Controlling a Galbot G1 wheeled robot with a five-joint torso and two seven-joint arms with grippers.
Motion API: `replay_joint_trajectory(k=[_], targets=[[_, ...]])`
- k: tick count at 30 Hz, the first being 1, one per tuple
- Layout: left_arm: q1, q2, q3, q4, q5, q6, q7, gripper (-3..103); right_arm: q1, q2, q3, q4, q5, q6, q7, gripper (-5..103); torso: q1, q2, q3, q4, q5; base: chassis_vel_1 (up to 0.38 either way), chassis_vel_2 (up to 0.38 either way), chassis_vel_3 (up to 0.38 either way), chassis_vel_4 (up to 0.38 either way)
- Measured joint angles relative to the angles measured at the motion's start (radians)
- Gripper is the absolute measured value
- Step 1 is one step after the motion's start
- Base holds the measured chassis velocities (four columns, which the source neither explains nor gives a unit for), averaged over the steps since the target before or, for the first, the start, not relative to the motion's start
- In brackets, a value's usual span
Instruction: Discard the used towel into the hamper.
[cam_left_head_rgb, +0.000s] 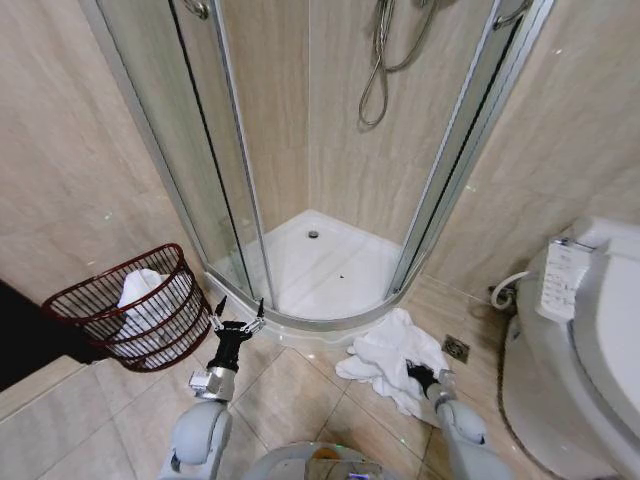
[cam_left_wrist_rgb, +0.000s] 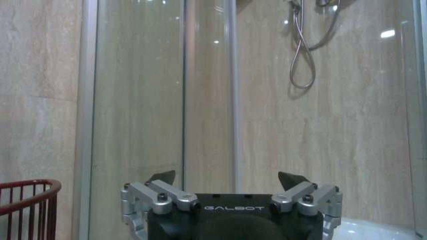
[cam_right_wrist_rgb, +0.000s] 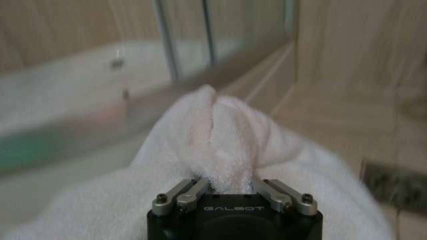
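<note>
Our right end effector (cam_left_head_rgb: 424, 377), low and right of centre in the head view, is pinched on a fold of the white towel (cam_left_head_rgb: 392, 358), which lies heaped on the tiled floor (cam_left_head_rgb: 290, 395) by the shower tray (cam_left_head_rgb: 322, 268). Our left end effector (cam_left_head_rgb: 240, 315) hangs wide and empty beside the hamper (cam_left_head_rgb: 135, 308) at the left, which already holds white cloth. We judge the grasp made, with lift, carry and drop left.

Towel (cam_right_wrist_rgb: 220, 135) in my right gripper (cam_right_wrist_rgb: 227, 187): fluffy white terry cloth. Hamper (cam_left_head_rgb: 135, 305): thin dark-red bars. Floor tiles (cam_left_head_rgb: 290, 390): glossy beige stone. My fingers (cam_right_wrist_rgb: 183, 192): black tips on silver metal links.
</note>
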Motion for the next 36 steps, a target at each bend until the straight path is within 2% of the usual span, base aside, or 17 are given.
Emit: replay_joint_trajectory(k=[4, 12, 18, 26, 36], targets=[[0.004, 0.0, 0.001, -0.002, 0.0, -0.006, 0.001, 100, -0.033, 0.014, 0.027, 0.084, 0.009, 0.027, 0.018, 14, 0.0, 0.0, 0.0, -0.0001, -0.0001, 0.0, 0.0, 0.0, 0.0], [0.022, 0.001, 0.002, -0.014, -0.004, -0.027, 0.001, 100, -0.178, 0.049, 0.12, 0.415, -0.025, 0.157, 0.043, 14, 0.0, 0.0, 0.0, -0.0002, -0.0005, 0.0, 0.0, 0.0, 0.0], [0.032, 0.0, 0.004, -0.015, -0.014, -0.044, -0.002, 100, -0.267, 0.072, 0.149, 0.595, -0.034, 0.162, 0.034, 14, 0.0, 0.0, 0.0, -0.0003, -0.0006, 0.0, 0.0, 0.0, 0.0], [0.049, 0.011, 0.003, -0.015, -0.035, -0.067, -0.005, 100, -0.37, 0.112, 0.159, 0.849, -0.032, 0.125, 0.029, 14, 0.0, 0.0, 0.0, -0.0001, -0.0009, 0.0, 0.0, 0.0, 0.0], [0.043, 0.023, -0.001, -0.014, -0.049, -0.05, 0.012, 100, -0.398, 0.153, 0.113, 0.932, -0.081, 0.119, 0.035, 14, 0.0, 0.0, 0.0, -0.0002, -0.0006, 0.0, 0.0, 0.0, 0.0]])
